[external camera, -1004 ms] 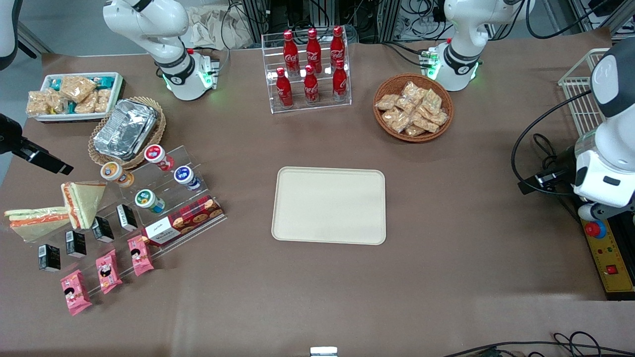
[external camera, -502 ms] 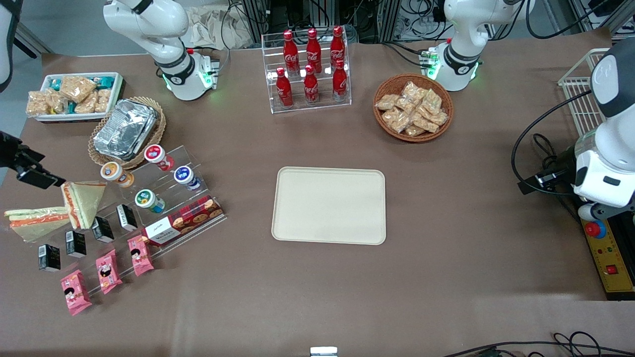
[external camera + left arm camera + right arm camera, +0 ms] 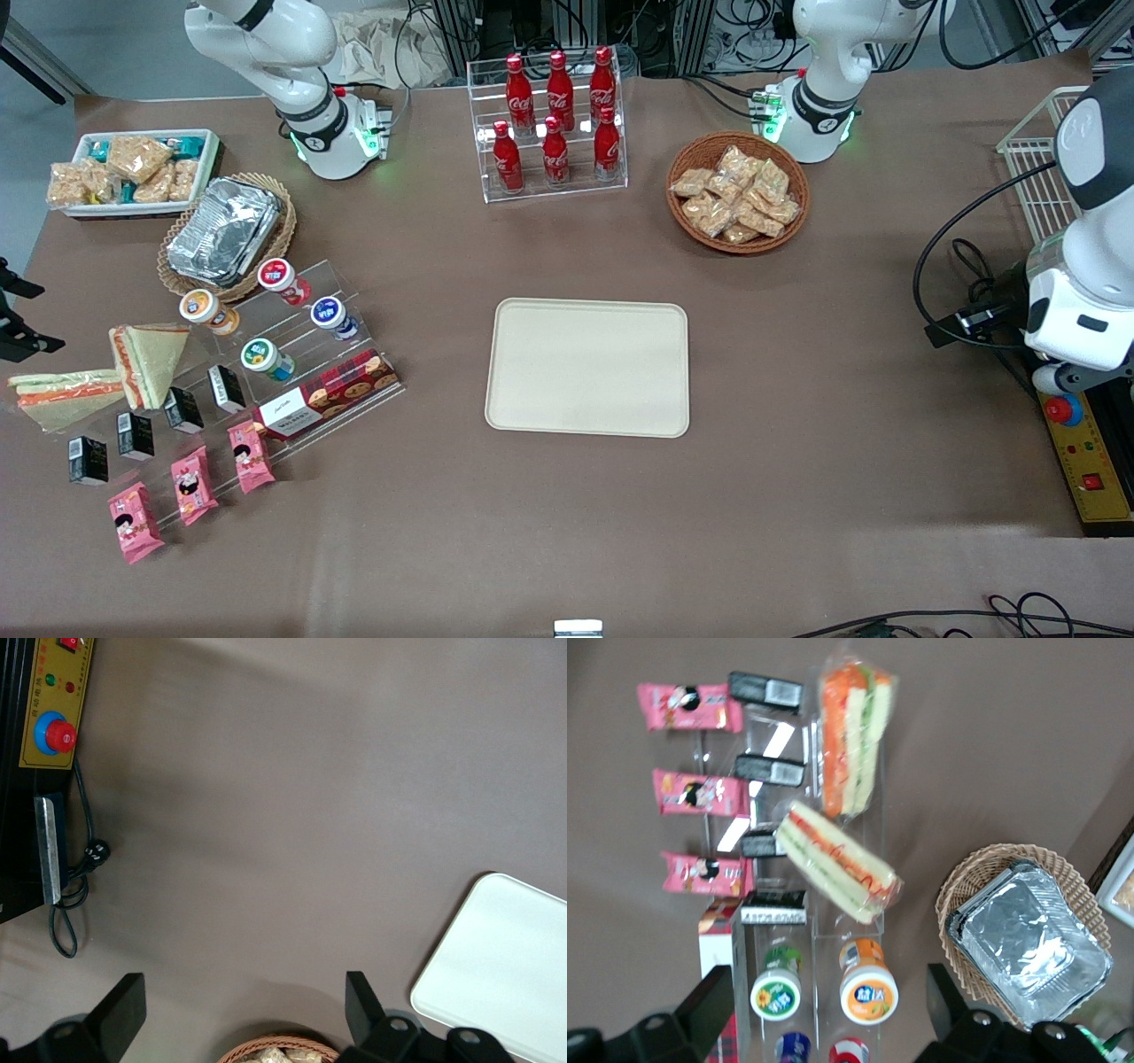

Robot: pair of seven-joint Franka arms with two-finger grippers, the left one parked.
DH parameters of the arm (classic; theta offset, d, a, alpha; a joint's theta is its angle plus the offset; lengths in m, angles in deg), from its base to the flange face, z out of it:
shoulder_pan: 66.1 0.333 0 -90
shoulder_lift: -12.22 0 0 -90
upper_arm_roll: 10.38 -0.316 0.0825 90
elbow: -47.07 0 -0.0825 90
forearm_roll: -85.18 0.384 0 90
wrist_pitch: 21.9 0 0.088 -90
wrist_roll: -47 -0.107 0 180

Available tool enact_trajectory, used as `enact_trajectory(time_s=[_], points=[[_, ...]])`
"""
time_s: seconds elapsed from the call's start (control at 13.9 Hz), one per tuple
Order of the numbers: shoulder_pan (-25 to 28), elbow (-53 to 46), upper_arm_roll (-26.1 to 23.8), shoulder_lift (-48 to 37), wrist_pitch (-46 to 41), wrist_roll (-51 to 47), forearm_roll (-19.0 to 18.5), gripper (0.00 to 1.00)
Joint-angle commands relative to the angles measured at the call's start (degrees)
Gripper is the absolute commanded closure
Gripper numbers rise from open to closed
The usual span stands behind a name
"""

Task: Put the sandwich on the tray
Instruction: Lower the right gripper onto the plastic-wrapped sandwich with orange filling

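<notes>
The sandwich (image 3: 64, 397), a clear-wrapped wedge with orange-red and green stripes, lies on the clear rack at the working arm's end; it also shows in the right wrist view (image 3: 852, 735). The cream-beige tray (image 3: 587, 367) lies bare at the table's middle, and its corner shows in the left wrist view (image 3: 505, 967). My gripper (image 3: 828, 1010) is open and holds nothing, high above the clear stepped rack. The sandwich is well apart from its fingers (image 3: 709, 1005). In the front view only a dark part of the gripper (image 3: 16, 335) shows at the picture's edge, beside the sandwich.
A second wedge with red-speckled filling (image 3: 151, 359) leans on the clear rack beside the sandwich. The rack holds yogurt cups (image 3: 264, 358), black packets, pink packets and a biscuit box (image 3: 328, 393). A basket with foil trays (image 3: 223, 232) and a white snack bin (image 3: 133, 170) stand farther back.
My gripper has moved toward the working arm's end of the table and nearer the front camera, almost out of the front view. The sandwich and tray have not moved.
</notes>
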Motion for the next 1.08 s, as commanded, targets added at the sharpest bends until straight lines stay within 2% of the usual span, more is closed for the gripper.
enact_trajectory(time_s=[0.0,0.5,0.86,1.0], points=[[0.01,-2.06,1.48,1.75,1.96,-5.77,-0.59,0.04],[-0.08,-2.06,6.66,6.49,8.20,-12.73,-0.06,0.04],[-3.06,-2.06,6.67,10.71,13.12,-14.14,0.03,0.04],[-4.20,-1.97,6.58,12.03,13.91,-13.70,1.51,0.04]])
